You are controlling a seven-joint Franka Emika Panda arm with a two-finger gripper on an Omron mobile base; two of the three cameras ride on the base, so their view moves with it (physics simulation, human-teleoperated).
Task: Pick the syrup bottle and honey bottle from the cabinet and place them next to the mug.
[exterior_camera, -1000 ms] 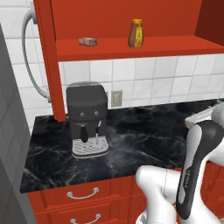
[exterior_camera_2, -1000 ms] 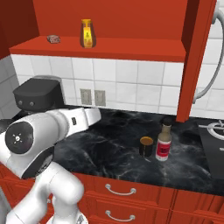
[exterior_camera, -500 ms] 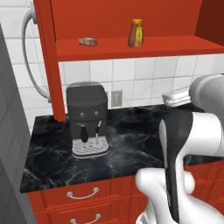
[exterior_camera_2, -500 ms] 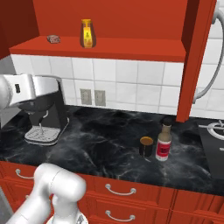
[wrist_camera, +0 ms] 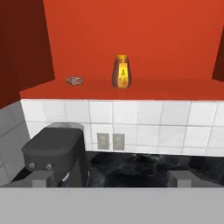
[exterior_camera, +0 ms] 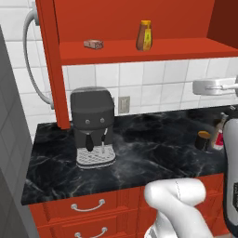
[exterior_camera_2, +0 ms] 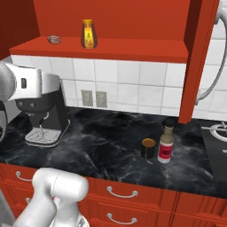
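My jaws show as two blurred grey tips low in the hand view, well apart with nothing between them, so they stand open and empty. They face the red cabinet (wrist_camera: 131, 30) straight on.

The honey bottle (wrist_camera: 121, 71) stands upright on the cabinet shelf, near its middle, with a small flat brown item (wrist_camera: 75, 80) lying on the same shelf off to one side, apart from it. From the right base view the honey bottle (exterior_camera_2: 89, 34) is well above the tabletop (exterior_camera_2: 102, 142), and the brown item (exterior_camera_2: 54, 39) sits near the shelf's left end.

The syrup bottle (exterior_camera_2: 166, 141) is upright on the dark marbled tabletop, just beside the mug (exterior_camera_2: 148, 148); I cannot tell whether they touch. In the left base view the two stand at the far right, the mug (exterior_camera: 202, 140) nearer the middle and the syrup bottle (exterior_camera: 219, 132) partly hidden by my arm.

A black coffee machine (exterior_camera: 92, 125) stands on the tabletop below the shelf's left end, close to the red side post (exterior_camera: 52, 69).
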